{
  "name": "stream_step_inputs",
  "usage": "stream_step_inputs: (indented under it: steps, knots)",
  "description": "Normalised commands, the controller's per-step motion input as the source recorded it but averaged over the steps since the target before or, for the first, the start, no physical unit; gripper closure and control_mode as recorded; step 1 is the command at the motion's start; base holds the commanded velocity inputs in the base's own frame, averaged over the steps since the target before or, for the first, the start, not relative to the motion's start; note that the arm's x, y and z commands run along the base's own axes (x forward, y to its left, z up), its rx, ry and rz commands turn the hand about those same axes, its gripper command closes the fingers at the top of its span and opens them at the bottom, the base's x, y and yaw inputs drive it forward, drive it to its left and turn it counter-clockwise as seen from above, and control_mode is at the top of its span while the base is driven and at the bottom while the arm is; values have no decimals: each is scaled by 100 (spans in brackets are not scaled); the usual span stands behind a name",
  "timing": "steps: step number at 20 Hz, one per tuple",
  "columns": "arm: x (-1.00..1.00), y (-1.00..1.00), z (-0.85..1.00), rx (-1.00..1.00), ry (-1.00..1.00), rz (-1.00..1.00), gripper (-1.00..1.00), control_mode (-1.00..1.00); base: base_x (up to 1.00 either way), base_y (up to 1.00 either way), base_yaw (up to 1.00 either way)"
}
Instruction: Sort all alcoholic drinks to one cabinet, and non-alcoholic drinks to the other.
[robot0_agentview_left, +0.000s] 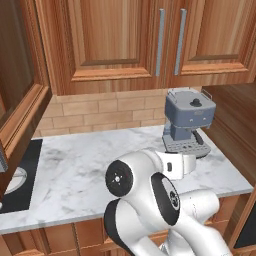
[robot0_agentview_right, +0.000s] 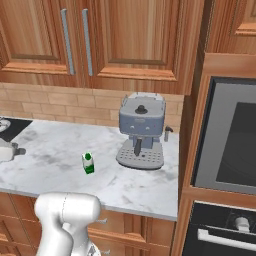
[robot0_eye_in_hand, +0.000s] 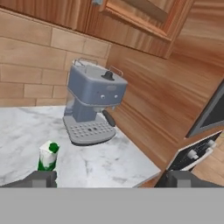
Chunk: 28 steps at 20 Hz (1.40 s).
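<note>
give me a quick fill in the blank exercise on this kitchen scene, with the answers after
1. The green-and-white carton stands on the marble ____.
2. In the right base view, the carton is to the ____ of the coffee machine.
3. The two middle doors of the wall cabinets above the counter are ____.
4. The gripper has its jaws ____, holding nothing.

Answers: counter; left; shut; open

The robot arm (robot0_agentview_left: 150, 195) hides the carton (robot0_agentview_right: 88, 163) in the left base view.
</note>
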Motion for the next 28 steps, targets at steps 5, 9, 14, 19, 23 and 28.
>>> stream_step_inputs:
  steps: [5, 9, 14, 19, 23, 28]
  knots:
    - [22, -5, -53, 0, -17, 0, -100, -100, 0, 0, 0]
    - [27, -8, -44, 2, -19, 0, -100, -100, 0, 0, 0]
    - [22, -16, -37, 8, -12, 3, -100, -100, 0, 0, 0]
    - [14, -24, -26, 11, -4, 1, -100, -100, 0, 0, 0]
    - [9, -31, -16, 7, -6, 0, -100, -100, 0, 0, 0]
    - [25, -24, -30, 0, -1, 0, -100, -100, 0, 0, 0]
